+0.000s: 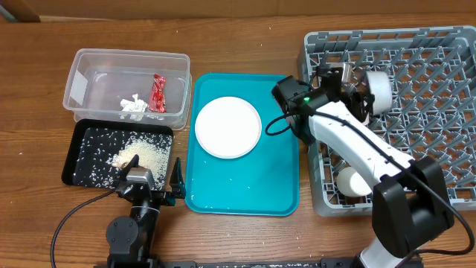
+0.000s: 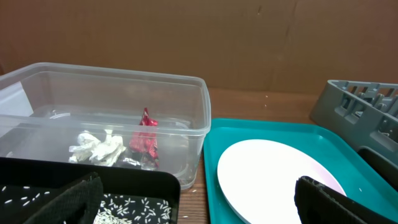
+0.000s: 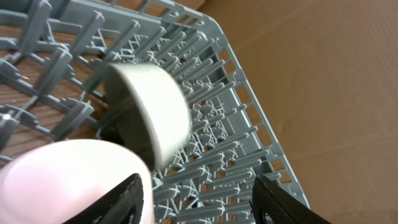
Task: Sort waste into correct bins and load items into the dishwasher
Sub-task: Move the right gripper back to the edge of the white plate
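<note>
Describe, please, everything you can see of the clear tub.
The tub is a see-through plastic box, rectangular with rounded corners and a lipped rim, lidless, upright on the wooden table. On its floor, toward the right end, a crumpled white paper wad and a red foil wrapper lie side by side. The black tray sits just in front, the teal tray close on its right; whether either touches it is unclear.
</note>
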`<state>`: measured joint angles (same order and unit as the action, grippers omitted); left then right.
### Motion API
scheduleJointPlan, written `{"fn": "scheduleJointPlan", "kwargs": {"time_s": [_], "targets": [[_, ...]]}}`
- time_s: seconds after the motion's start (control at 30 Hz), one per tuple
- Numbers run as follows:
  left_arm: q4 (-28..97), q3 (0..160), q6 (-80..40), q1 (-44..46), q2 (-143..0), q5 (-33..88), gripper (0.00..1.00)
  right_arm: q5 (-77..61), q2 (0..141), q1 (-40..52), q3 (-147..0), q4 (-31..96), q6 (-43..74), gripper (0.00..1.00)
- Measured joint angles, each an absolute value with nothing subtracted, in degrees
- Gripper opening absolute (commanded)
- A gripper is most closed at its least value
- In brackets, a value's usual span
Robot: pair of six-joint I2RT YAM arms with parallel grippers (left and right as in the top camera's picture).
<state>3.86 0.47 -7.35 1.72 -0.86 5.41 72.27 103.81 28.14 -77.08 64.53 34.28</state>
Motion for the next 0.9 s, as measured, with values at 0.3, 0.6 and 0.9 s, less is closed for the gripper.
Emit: {"fn": "scheduleJointPlan", "kwargs": {"time_s": [0.3,0.6,0.9], "targets": [[3.9,0.5,-7.4,1.7,-0.9,5.4,1.00,61.3,98.9,32.3,-79.9,62.7,32.2,0.61],[3.9,0.5,-7.4,1.7,-0.9,5.4,1.00,15.2,96.0,33.3,-81.9,52.4,22.6,0.63],[3.9,0.5,-7.4,1.7,-0.9,5.4,1.00,-4.0,108.6,29.7,-79.6,45.8,26.7,0.50]]}}
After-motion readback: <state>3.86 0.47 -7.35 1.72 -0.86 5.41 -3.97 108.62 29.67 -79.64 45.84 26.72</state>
